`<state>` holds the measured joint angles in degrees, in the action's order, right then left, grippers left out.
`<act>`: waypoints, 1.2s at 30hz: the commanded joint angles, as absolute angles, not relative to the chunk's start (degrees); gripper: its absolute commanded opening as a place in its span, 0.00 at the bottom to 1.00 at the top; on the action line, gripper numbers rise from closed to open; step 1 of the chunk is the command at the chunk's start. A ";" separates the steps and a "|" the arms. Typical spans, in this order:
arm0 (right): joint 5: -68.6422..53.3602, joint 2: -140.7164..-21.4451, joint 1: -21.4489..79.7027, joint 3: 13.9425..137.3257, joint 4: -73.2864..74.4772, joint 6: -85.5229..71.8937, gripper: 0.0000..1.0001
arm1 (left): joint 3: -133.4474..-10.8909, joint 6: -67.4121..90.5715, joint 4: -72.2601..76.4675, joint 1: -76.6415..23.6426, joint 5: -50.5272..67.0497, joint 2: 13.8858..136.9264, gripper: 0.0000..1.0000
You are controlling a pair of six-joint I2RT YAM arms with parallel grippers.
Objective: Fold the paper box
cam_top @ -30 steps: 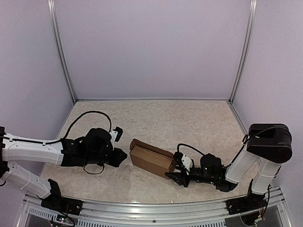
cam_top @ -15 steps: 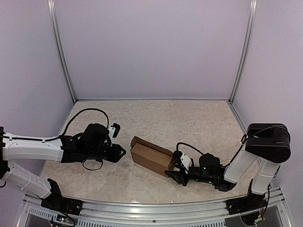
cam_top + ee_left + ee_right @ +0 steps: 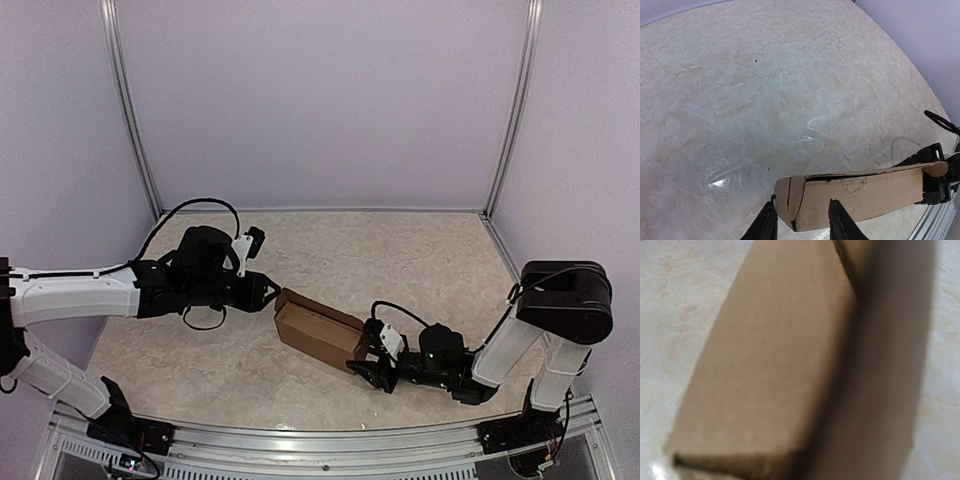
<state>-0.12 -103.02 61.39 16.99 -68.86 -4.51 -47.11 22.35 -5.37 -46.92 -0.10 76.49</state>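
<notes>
The paper box (image 3: 320, 335) is pretty much box-shaped already. It's a plain brown oblong lying on its side on the marbled tabletop (image 3: 420, 250), toward the near edge and roughly between the two arms, angled so one end points left and back and the other points right and forward.

In the left wrist view the end facing that camera isn't finished. The end flap (image 3: 786, 197) bows outward and there's a dark gap running along the top seam.

The left gripper (image 3: 268, 290) sits right at that loose end with its jaws spread to either side of the corner. They aren't clamped on anything, and I can't say whether they touch the cardboard.

The right gripper (image 3: 370, 370) is low on the tabletop up against the other end. Its own camera sees mostly cardboard, partly blurry, so I can't tell if those jaws are pinching the box or just bracing it.

My read is that we're at the closing-the-end-flap step. The next move needs the left side to push that bowed flap in flat and get it tucked while the far end stays put. If the far end isn't held, I'd expect the box to just slide on that glossy surface.
</notes>
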 commanded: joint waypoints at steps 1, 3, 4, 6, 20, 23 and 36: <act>0.14 -104.49 61.90 17.50 -68.20 -4.42 0.34 | -49.59 19.47 -6.61 -46.65 0.64 78.31 0.34; 0.15 -104.65 61.98 17.54 -68.50 -4.39 0.34 | -50.03 19.03 -6.81 -46.58 0.43 78.84 0.34; 0.17 -104.75 62.01 17.51 -68.66 -4.39 0.34 | -50.27 18.85 -6.89 -46.58 0.44 79.10 0.34; 0.18 -105.06 62.01 17.53 -69.01 -4.47 0.34 | -50.64 18.65 -7.22 -46.58 0.63 79.96 0.34; 0.17 -106.43 62.16 18.24 -70.48 -4.94 0.34 | -52.66 18.46 -8.71 -46.75 0.22 85.04 0.15; 0.17 -106.65 62.14 18.28 -70.66 -5.01 0.33 | -52.41 18.42 -8.48 -46.97 0.25 85.16 0.11; 1.42 -107.71 62.23 18.55 -72.30 -5.70 0.33 | -52.65 18.00 -9.62 -51.24 -7.03 86.96 0.00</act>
<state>0.32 -106.21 61.56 17.96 -71.75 -5.02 -51.79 18.79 -7.77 -49.36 -4.25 85.47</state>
